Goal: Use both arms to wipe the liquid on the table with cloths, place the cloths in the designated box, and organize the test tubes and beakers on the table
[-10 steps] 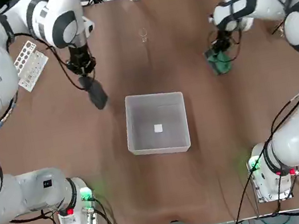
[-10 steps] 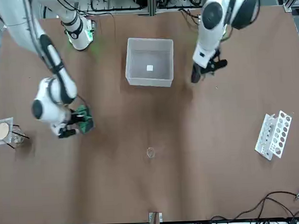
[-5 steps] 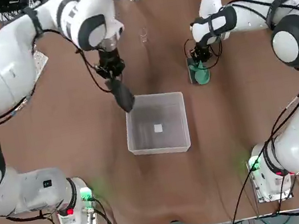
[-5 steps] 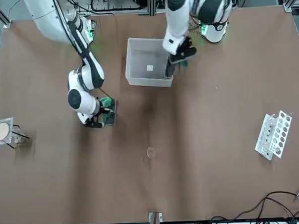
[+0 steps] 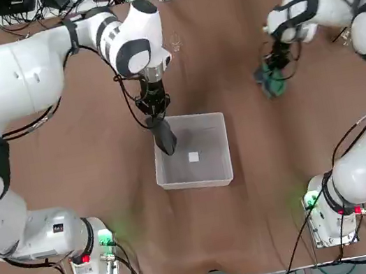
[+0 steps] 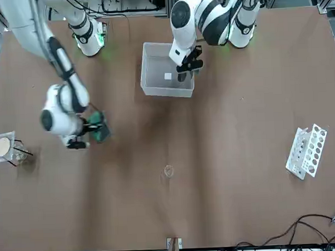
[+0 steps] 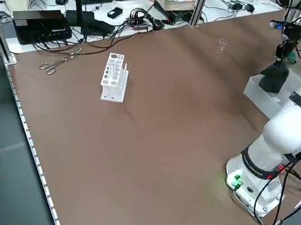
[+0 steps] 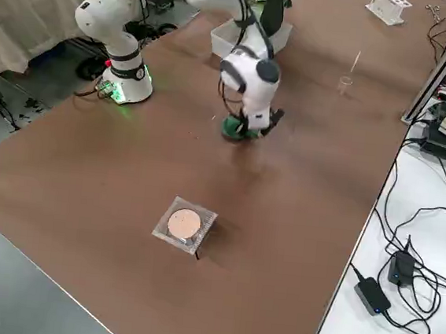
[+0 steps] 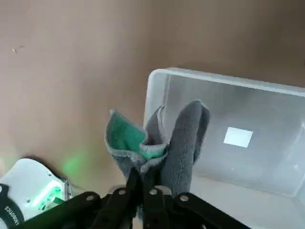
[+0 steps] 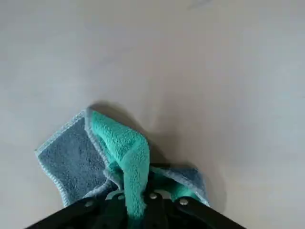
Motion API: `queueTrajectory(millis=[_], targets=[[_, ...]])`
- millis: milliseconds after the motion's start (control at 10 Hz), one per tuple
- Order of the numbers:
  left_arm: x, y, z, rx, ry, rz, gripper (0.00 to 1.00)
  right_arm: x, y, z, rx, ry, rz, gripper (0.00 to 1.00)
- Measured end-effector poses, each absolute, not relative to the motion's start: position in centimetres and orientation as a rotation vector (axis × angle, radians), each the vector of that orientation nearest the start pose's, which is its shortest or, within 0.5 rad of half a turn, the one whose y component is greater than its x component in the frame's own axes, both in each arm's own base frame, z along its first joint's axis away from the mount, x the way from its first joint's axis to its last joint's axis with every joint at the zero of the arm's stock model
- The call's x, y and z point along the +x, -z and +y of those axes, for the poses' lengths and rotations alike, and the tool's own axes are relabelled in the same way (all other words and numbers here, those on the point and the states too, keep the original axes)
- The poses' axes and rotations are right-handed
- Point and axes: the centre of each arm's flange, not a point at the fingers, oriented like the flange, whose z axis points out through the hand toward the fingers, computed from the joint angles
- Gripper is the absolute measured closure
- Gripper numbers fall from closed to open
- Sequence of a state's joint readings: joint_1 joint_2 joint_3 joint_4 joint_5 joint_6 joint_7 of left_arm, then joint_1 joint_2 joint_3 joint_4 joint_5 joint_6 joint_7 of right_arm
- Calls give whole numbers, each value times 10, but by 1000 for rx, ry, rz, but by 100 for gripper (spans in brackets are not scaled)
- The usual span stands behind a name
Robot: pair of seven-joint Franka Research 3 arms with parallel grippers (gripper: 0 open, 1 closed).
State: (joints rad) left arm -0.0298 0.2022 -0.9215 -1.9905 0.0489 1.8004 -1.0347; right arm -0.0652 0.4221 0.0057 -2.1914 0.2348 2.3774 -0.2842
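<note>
Grey and green plush, edged with pale stitching, makes up both cloths under inspection. We judge them light, limp and yielding, with nothing fragile or slippery about them; a wet patch, if any, would add a little weight and drag. We would take hold at the gathered middle, where several folds give the fingers something thick to bite, since a pinch at a single hem may let the rest trail. The left gripper (image 9: 144, 185) is clenched on the left cloth (image 9: 185, 143), which hangs at the box's (image 5: 206, 165) left wall, partly over its inside; we cannot tell whether it touches the rim. The right gripper (image 10: 139, 196) is likewise clamped on the right cloth (image 10: 71, 160), well apart from the box, over the table's (image 5: 269, 185) right half. As to looks, we find the left cloth bunched, one thick grey fold upright beside an open pocket showing green. The right cloth has a rounded green fold across its middle, a flat grey corner spread to one side and a smaller grey and green flap on the other.
</note>
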Motion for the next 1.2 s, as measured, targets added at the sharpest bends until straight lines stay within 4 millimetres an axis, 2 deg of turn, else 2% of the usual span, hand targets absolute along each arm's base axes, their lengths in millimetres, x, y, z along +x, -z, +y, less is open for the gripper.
queueTrajectory(millis=[100, 200, 300, 400, 600, 700, 800, 1000, 1200], targets=[[330, -368, -437, -2921, -393, -72, 86, 533, -177, -81, -2942, -254, -158, 92], [332, -360, -439, -2921, -389, -68, 74, 542, -184, -113, -2949, -235, -241, 92], [336, -355, -439, -2921, -370, -55, 57, 557, -196, -123, -2942, -261, -302, 91], [339, -356, -439, -2917, -340, -42, 44, 574, -211, -115, -2923, -299, -349, 91], [348, -366, -440, -2932, -290, -42, 15, 597, -240, -84, -2889, -373, -389, 91], [364, -379, -437, -2955, -260, -82, 1, 602, -252, -64, -2886, -424, -360, 91], [391, -395, -427, -2983, -223, -145, 1, 601, -271, -39, -2887, -492, -303, 92], [444, -418, -399, -3031, -166, -238, 1, 585, -325, 25, -2910, -610, -192, 92], [488, -414, -380, -3109, -111, -280, 1, 553, -370, 104, -2906, -632, -88, 92]])
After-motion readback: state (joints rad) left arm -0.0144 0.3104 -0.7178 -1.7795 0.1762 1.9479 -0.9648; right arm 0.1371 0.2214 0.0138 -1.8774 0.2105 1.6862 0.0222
